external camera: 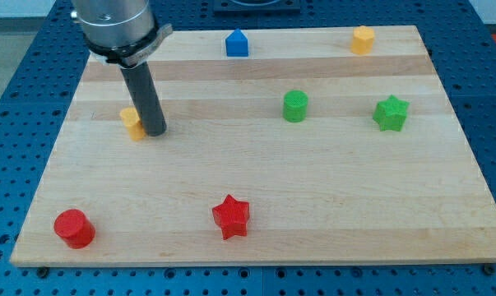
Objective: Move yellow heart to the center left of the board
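The yellow heart (pixel 132 123) lies at the view's left, about mid-height on the wooden board (pixel 256 205). It is partly hidden by my dark rod. My tip (pixel 155 131) rests on the board right against the heart's right side, touching or nearly touching it.
A blue block with a pointed top (pixel 237 43) and a yellow hexagon block (pixel 362 39) sit near the top edge. A green cylinder (pixel 295 106) and green star (pixel 391 113) lie at the right. A red cylinder (pixel 73 228) and red star (pixel 230 216) lie near the bottom.
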You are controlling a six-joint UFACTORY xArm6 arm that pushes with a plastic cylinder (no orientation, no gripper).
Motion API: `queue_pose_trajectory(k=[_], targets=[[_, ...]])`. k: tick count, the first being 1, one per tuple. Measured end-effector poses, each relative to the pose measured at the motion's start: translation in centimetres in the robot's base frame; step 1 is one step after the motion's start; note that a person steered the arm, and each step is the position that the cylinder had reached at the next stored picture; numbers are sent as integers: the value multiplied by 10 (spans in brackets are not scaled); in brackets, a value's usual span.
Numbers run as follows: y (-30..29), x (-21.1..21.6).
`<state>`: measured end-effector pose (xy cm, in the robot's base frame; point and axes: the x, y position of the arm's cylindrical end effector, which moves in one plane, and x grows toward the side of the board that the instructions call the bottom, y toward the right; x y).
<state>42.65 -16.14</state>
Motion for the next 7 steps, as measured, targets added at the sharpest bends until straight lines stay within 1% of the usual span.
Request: queue_pose_trajectory(k=[2,4,6,7], targets=[[-31,-4],[-34,-7],[-34,-22],[-45,-22]])
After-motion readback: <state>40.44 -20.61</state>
